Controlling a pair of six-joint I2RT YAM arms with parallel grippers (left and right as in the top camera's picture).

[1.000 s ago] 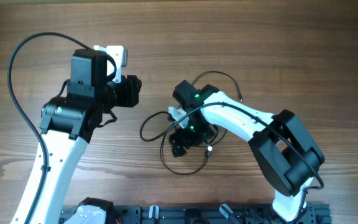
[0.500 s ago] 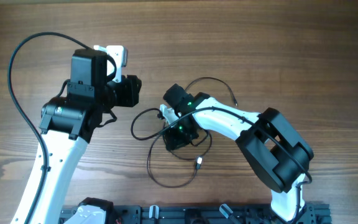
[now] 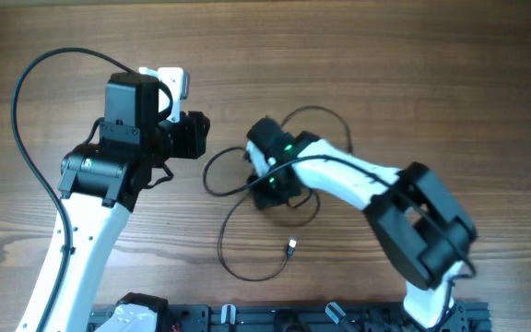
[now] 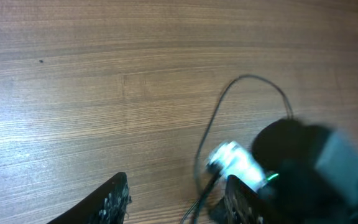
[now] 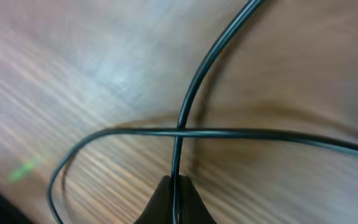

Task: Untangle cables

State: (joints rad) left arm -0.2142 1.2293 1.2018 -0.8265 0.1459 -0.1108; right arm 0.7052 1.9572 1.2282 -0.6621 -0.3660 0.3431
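Cables (image 3: pixel 220 244) — thin black cords lying in overlapping loops at mid-bench (image 3: pixel 450 55), between my two arms, with one metal-tipped plug (image 3: pixel 290 246) lying free at the end of the near loop. Right end effector (image 3: pixel 271 187) sits low over the middle of the bundle, clamped on a single strand. In the right wrist view that held strand (image 5: pixel 188 93) runs straight into the pinched tips (image 5: pixel 176 200) and meets a second strand (image 5: pixel 260 133) at a crossing just ahead of them. I judge the grip is placed there so that a pull draws the held cord clear of the one crossing it. The right arm reaches in from the near right, forearm stretched leftward, wrist pitched down at the bench. Left end effector (image 4: pixel 176 205) hangs over bare wood just beside the bundle's leftmost loop, its fingers (image 4: pixel 112 198) apart and holding nothing — placed, I think, to pin a loop when needed. The left arm stands folded, wrist pointed toward the bundle.
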